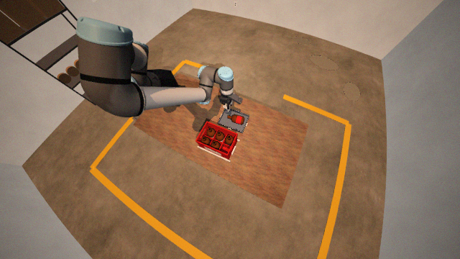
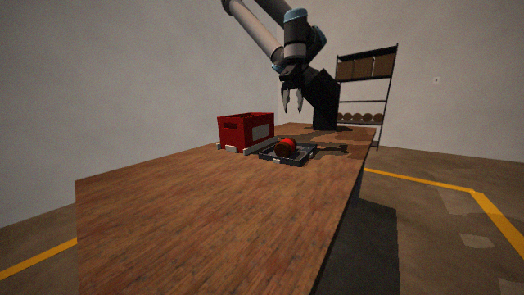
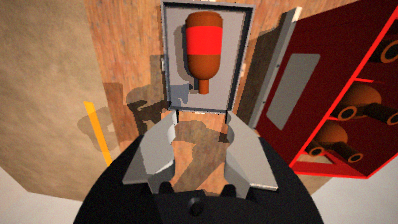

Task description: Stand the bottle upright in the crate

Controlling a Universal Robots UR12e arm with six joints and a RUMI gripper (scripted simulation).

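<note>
The brown bottle with a red label (image 1: pixel 238 119) (image 2: pixel 285 147) (image 3: pixel 204 42) lies on its side in the grey tray (image 1: pixel 235 127) (image 2: pixel 290 161) (image 3: pixel 232 50). In the wrist view its neck points towards the gripper. The red crate (image 1: pixel 233 145) (image 2: pixel 231 137) (image 3: pixel 330 50) stands beside the tray, with several upright bottles and one free corner cell, seen in the top view. My gripper (image 1: pixel 228 111) (image 2: pixel 293 111) (image 3: pixel 202 110) is partly open, with nothing between the fingers. It points down above the table, higher than the tray, near its neck-side edge.
Pale strips (image 1: pixel 213 154) (image 2: pixel 260 146) lie along the crate's base. The crate's walls rise well above the tray. The robot's base stands at the far end of the wooden table (image 1: pixel 266 151) (image 2: pixel 205 205). A shelf (image 2: pixel 362 79) with boxes stands behind it.
</note>
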